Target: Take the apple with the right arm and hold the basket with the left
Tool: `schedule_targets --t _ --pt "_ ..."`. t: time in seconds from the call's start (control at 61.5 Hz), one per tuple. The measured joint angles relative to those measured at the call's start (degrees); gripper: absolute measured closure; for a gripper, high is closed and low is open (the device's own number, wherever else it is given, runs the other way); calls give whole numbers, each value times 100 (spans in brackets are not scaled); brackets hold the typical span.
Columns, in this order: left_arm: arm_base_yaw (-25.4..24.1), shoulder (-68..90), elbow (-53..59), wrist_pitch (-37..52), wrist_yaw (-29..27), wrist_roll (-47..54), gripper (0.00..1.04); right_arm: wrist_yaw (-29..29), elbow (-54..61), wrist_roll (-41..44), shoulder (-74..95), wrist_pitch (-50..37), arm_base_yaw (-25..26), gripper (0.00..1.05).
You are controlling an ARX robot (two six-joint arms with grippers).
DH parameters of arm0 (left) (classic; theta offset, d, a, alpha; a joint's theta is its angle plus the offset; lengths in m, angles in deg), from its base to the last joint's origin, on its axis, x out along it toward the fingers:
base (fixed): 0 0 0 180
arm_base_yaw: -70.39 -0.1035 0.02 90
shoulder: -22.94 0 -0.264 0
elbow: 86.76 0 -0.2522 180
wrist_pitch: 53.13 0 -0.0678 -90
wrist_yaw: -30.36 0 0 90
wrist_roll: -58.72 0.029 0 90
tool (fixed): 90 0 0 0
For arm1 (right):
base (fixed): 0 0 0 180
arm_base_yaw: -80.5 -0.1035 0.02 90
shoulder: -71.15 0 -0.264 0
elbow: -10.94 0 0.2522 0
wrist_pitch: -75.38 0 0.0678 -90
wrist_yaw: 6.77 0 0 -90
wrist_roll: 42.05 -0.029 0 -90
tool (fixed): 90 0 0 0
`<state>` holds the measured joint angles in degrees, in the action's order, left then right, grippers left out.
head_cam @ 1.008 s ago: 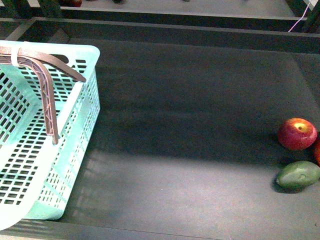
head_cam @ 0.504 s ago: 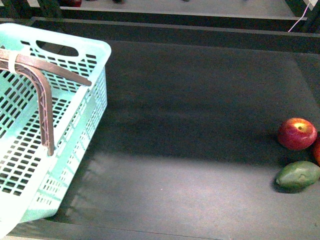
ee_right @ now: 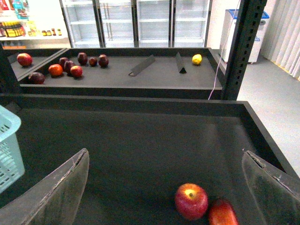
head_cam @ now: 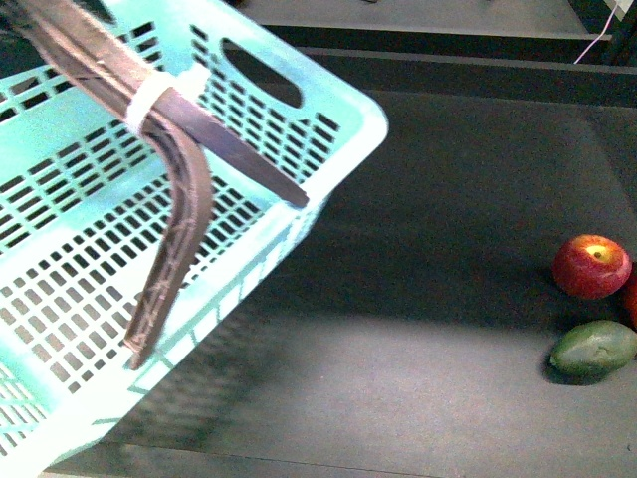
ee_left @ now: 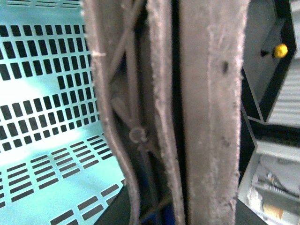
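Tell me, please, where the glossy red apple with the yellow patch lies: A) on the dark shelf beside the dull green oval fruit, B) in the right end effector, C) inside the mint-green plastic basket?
A: the glossy red apple rests on the dark shelf by the dull green oval fruit, outside the mint-green plastic basket.

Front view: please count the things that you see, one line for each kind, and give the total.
basket: 1
apple: 1
green fruit: 1
red-orange fruit, cut off by the picture's edge: 1
Total: 4
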<state>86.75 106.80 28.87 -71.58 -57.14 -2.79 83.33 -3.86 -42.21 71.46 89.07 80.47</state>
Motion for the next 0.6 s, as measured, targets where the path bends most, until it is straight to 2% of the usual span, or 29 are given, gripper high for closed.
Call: schedule_targets --t 0.293,0.455,0.602 --pt "1412 116 -734 -256 -125 -92 88 0 0 0 0 0 0 9" --pt "1869 278 -1034 -319 -160 -92 88 2 0 0 0 0 0 9" --pt "2079 398 -1154 -343 -164 -81 88 2 0 0 0 0 -2 9"
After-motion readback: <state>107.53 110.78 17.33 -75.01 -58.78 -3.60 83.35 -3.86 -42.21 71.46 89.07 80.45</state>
